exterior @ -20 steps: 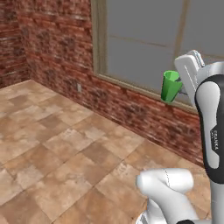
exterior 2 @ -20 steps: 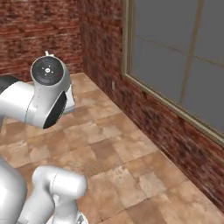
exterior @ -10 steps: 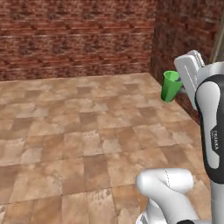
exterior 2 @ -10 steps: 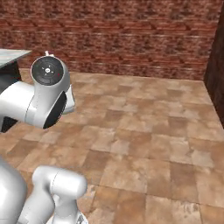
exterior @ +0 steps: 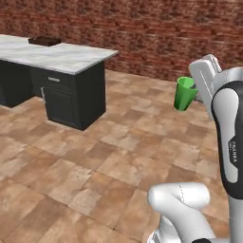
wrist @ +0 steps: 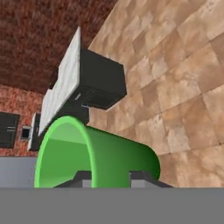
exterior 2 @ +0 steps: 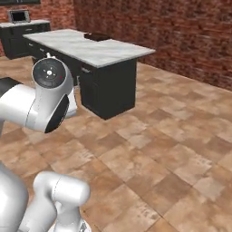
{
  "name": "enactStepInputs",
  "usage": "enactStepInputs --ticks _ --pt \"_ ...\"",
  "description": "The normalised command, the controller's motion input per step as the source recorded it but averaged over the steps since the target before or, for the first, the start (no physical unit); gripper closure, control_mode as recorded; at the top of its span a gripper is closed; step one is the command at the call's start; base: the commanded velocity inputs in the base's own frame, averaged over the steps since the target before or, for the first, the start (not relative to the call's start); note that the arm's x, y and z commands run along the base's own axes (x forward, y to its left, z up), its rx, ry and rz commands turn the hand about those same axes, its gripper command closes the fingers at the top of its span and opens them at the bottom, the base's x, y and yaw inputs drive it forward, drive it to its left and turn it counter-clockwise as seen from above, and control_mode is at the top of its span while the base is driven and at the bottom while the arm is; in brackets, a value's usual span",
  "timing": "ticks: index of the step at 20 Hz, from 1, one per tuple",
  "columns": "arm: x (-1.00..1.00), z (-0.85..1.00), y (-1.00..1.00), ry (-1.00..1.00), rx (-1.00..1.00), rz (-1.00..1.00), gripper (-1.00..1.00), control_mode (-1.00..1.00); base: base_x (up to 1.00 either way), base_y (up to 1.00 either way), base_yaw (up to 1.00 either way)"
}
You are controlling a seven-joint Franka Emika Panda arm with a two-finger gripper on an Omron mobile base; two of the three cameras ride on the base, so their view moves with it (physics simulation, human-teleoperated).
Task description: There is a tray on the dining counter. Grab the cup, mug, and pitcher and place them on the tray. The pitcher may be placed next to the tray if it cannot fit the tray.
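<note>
Left base view: island [exterior: 57, 56] with tray [exterior: 44, 41] stands far left, open floor [exterior: 109, 156] between; gripper [exterior: 199, 92] clamps upright cup [exterior: 184, 93], mouth up.

Worktop [exterior: 61, 56]: long white grey-veined marble slab over dark base, at 10 o'clock in left base view, at 11 o'clock [exterior 2: 104, 50] in right base view. Tray [exterior: 44, 41], dark brown, lies flat on marble near far end; in right base view tray [exterior 2: 97, 36] at 12 o'clock. Floor [exterior: 95, 161]: brown stone tiles, worktop base stands directly on it.
</note>
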Motion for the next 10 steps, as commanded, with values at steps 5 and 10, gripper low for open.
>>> enactStepInputs --ticks 5,10 --pt "0.0 0.0 0.0 0.0 0.0 0.0 1.0 1.0 0.45 -0.07 0.83" --pt "0.0 0.0 0.0 0.0 0.0 0.0 1.0 1.0 0.82 -0.62 0.58"
